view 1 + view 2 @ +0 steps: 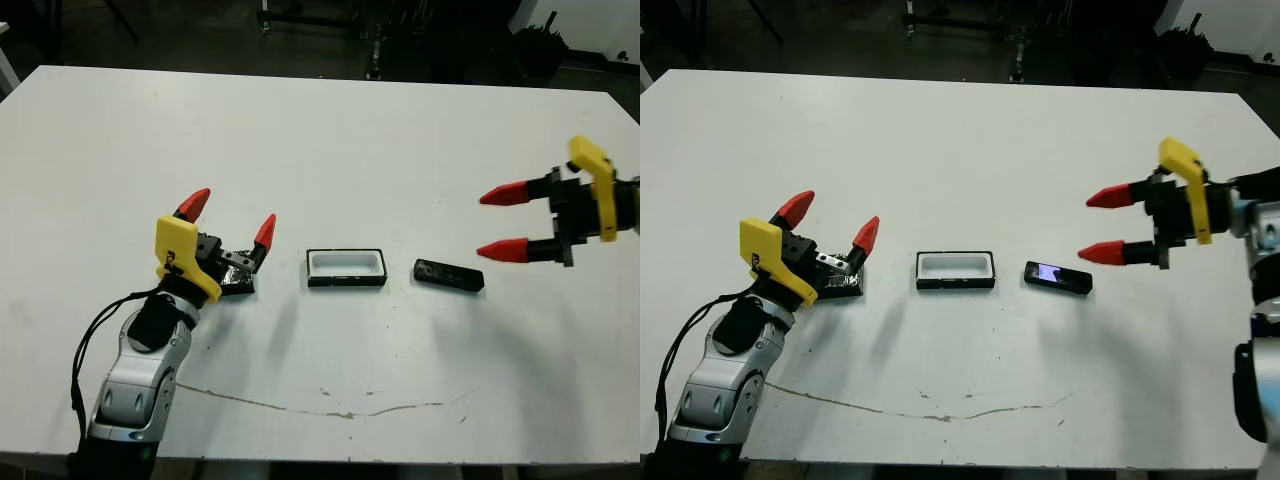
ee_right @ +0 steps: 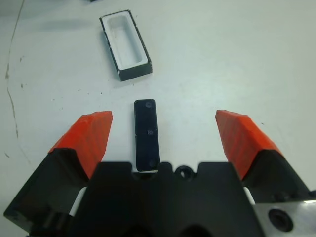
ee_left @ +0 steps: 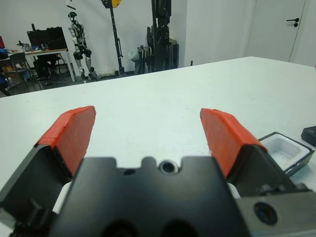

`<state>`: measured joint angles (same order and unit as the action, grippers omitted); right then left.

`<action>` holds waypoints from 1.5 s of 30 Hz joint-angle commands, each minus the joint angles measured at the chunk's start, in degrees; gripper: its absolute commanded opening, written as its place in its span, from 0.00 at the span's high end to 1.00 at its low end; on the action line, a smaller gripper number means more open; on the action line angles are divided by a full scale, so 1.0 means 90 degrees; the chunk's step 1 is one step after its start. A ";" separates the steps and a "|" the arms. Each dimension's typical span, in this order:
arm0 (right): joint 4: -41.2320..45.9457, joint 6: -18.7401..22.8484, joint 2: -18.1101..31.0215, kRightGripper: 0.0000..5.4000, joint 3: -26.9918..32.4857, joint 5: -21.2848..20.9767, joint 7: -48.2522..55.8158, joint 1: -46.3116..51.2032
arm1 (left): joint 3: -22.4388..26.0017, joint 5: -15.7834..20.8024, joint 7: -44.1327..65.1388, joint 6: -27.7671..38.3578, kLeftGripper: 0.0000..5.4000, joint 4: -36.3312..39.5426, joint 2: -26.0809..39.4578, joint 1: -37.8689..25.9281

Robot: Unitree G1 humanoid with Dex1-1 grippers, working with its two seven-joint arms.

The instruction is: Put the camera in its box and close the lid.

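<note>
Centrally on the white surface (image 1: 330,150), the white-lined black tray box (image 1: 346,268) sits beside the small flat black camera (image 1: 449,275), both grippers spread apart: left (image 1: 228,222), right (image 1: 492,222).

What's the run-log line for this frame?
left gripper: open over lid | right gripper: open, near camera | box: empty | lid: off

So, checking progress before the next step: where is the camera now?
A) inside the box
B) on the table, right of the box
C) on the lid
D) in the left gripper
B: the camera lies flat on the table, beside the empty box.
</note>
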<state>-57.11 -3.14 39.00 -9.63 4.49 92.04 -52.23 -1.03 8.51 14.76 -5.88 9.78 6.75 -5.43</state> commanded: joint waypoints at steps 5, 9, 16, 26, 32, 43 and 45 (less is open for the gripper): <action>-0.0064 -0.0120 -0.0219 0.00 -0.0051 0.0040 0.0051 -0.0001 | -0.0026 -0.0117 -0.0067 -0.0053 0.00 -0.0006 0.0034 0.0032; -0.0021 -0.0392 -0.0291 0.00 -0.0043 -0.0078 0.0051 0.0060 | -0.0010 -0.0095 -0.0061 -0.0040 0.00 -0.0015 0.0036 0.0045; -0.0169 -0.0729 -0.0465 0.00 0.0021 -0.0139 -0.0103 0.0173 | -0.0015 -0.0083 -0.0042 -0.0044 0.00 -0.0004 0.0052 0.0056; -0.0417 -0.0603 -0.0675 0.00 0.0143 -0.0162 -0.0096 0.0292 | -0.0019 -0.0113 -0.0108 -0.0049 0.00 0.0011 0.0016 0.0088; -0.0510 -0.0711 -0.0732 0.00 0.0189 -0.0167 -0.0074 0.0363 | -0.0027 -0.0089 -0.0105 -0.0055 0.00 0.0020 0.0013 0.0099; -0.0627 -0.0571 -0.0814 0.00 0.0092 -0.0435 -0.0305 0.0456 | -0.0018 -0.0096 -0.0093 0.0012 0.00 -0.0035 0.0024 0.0100; -0.0665 -0.0546 -0.0821 0.00 0.0088 -0.0452 -0.0304 0.0480 | -0.0019 -0.0114 -0.0093 -0.0008 0.00 -0.0004 0.0046 0.0107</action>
<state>-62.42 -8.87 31.92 -8.89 1.01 89.78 -48.85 -1.17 7.88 13.91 -5.85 9.89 6.71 -5.19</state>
